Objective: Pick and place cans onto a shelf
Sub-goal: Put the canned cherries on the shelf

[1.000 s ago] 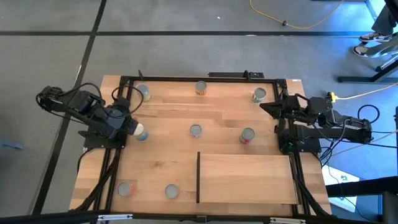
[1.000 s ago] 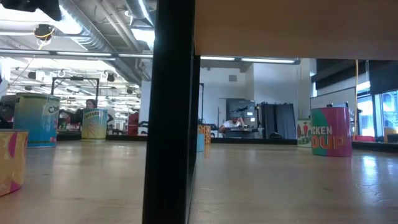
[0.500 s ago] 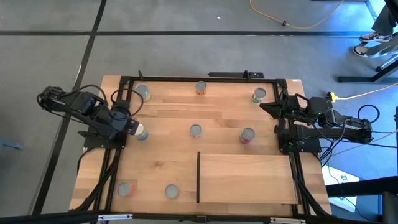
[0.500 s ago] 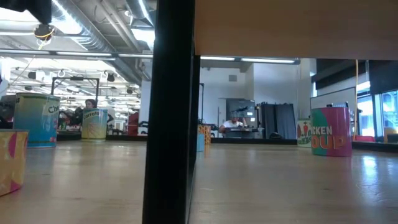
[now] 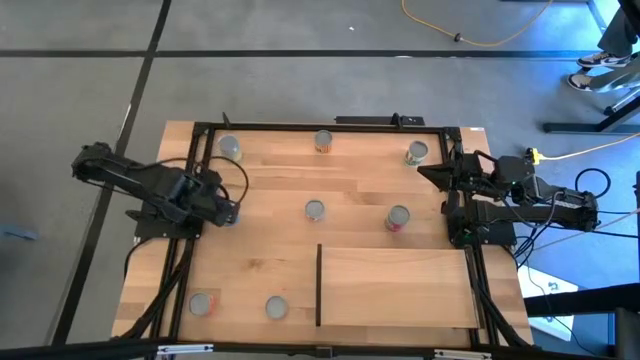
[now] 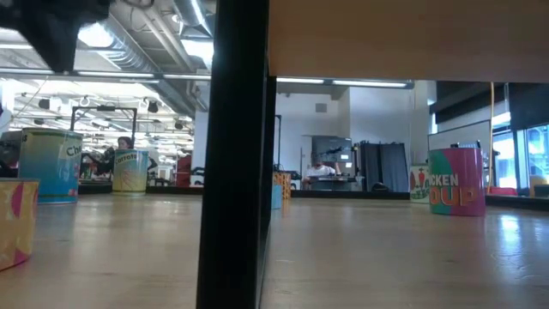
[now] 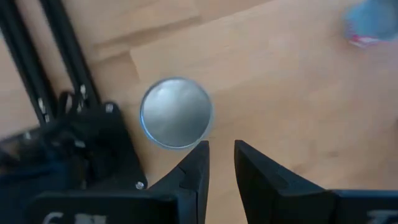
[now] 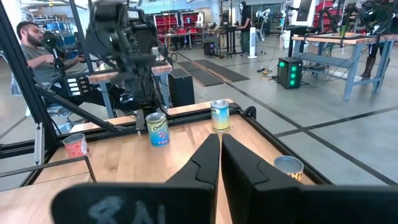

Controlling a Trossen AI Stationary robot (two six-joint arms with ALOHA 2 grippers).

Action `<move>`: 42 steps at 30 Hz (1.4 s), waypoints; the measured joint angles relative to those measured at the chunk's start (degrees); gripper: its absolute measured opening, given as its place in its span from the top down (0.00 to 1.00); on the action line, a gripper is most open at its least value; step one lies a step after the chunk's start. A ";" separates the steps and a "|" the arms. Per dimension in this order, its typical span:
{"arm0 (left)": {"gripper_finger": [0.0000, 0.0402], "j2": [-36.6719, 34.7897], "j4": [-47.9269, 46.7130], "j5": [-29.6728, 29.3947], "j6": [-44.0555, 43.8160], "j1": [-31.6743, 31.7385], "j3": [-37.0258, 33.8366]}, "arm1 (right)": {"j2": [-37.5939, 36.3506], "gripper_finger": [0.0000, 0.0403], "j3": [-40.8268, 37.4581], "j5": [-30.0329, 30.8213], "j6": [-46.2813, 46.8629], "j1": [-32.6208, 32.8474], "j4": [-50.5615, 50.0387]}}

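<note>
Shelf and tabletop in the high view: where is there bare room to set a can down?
The shelf is wholly bare. The tabletop strip left of its dark edge is free between the can at centre and the two cans near the front edge. Crowded: the back row of three cans and the left gripper over its can.

left arm (image 5: 140, 185): dark jointed links, looped black cable
right arm (image 5: 510, 195): black, trailing cables, yellow connector
fingers (image 7: 189, 177): black, tapered
</note>
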 joint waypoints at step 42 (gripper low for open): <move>0.83 6.70 15.33 5.96 19.15 9.02 -12.58 | 0.00 0.95 0.00 0.03 1.43 0.00 0.04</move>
